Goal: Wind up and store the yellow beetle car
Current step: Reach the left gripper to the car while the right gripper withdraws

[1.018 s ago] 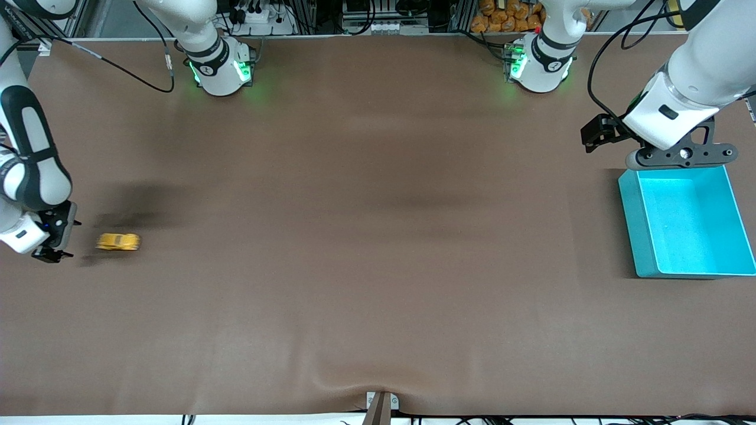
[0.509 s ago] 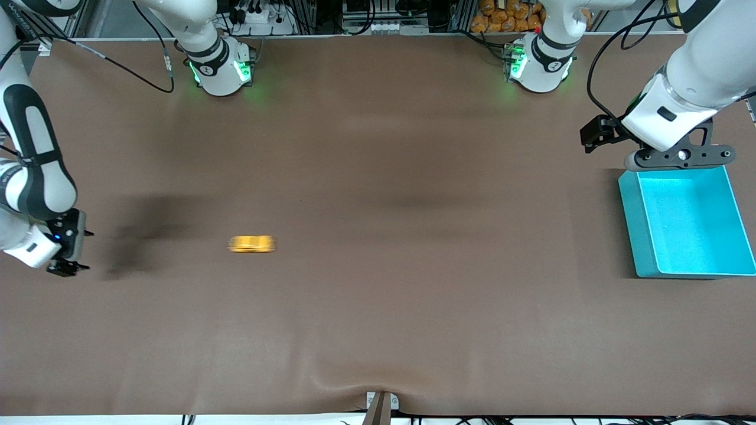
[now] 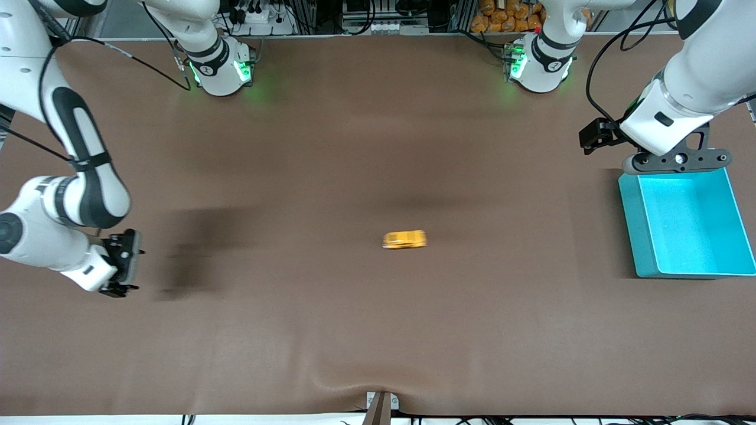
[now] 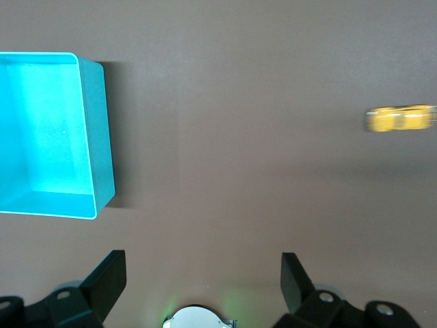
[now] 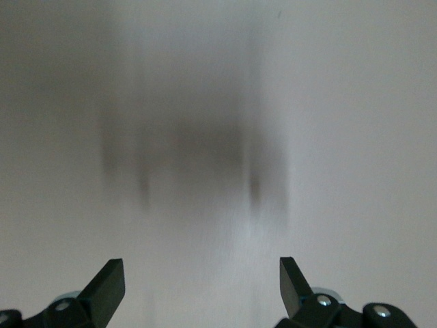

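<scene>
The yellow beetle car (image 3: pixel 404 239) is on the brown table near its middle, free of both grippers and blurred by motion. It also shows in the left wrist view (image 4: pixel 401 118). My right gripper (image 3: pixel 131 263) is open and empty, low over the table at the right arm's end, well apart from the car. Its wrist view shows only bare table between its open fingers (image 5: pixel 109 277). My left gripper (image 3: pixel 677 160) is open and empty, over the edge of the turquoise bin (image 3: pixel 635 224) that lies farthest from the front camera.
The turquoise bin (image 4: pixel 95 137) stands at the left arm's end of the table and holds nothing. A small bracket (image 3: pixel 381 404) sits at the table edge nearest the front camera.
The car has rolled from beside the right gripper across the table toward the left arm's end. The right gripper has moved nearer the front camera and a little toward the middle.
</scene>
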You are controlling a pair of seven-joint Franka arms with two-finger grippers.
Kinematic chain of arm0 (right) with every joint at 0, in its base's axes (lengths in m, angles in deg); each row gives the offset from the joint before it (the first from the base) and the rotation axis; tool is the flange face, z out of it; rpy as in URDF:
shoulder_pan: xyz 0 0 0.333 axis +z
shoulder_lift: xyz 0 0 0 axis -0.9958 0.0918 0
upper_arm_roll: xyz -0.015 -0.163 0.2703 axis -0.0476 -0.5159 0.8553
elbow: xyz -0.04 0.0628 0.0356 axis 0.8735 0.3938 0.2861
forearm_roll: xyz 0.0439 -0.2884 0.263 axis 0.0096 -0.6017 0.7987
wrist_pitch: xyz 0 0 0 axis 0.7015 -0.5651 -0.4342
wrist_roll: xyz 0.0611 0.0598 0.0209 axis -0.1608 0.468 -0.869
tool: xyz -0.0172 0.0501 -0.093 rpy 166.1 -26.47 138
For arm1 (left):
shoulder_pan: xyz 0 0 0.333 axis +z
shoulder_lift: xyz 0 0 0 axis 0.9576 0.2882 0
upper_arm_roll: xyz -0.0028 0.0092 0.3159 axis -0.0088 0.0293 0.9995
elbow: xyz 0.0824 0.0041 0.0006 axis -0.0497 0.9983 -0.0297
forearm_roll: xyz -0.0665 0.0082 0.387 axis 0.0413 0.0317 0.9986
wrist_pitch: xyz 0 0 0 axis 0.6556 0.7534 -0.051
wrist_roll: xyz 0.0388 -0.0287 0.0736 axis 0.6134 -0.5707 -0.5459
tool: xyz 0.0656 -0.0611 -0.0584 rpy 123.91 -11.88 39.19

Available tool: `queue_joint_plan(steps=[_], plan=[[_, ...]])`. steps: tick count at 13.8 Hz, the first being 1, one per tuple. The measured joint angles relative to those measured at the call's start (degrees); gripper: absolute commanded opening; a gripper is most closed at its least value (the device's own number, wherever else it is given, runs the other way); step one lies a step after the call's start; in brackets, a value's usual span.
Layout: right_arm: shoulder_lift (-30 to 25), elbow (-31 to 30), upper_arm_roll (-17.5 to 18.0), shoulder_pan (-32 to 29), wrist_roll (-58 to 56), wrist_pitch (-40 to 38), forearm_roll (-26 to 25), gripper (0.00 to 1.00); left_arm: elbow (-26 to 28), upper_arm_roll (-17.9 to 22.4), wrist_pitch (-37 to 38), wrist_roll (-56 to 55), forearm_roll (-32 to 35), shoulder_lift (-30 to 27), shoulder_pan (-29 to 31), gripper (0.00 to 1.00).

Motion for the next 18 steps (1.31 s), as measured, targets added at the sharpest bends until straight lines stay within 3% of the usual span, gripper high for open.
queue_joint_plan(steps=[5,10,13,18], plan=[[-0.01,0.21,4.8,1.21,11.87,-0.31,0.0,1.0,0.35,0.02,0.0,-3.6,0.0,0.6,0.04,1.0],[0.0,-0.08,5.42,1.2,14.64,-0.62,0.01,1.0,2.33,0.04,0.0,-9.26,0.0,1.43,0.06,1.0],[-0.01,-0.23,5.8,1.2,15.9,-0.62,0.01,1.0,5.65,0.11,-1.34,-21.0,0.0,2.83,0.23,1.0],[-2.65,-0.25,6.71,1.32,26.97,-5.26,0.02,1.0,13.21,0.15,-11.41,-37.71,0.0,5.35,0.3,1.0]])
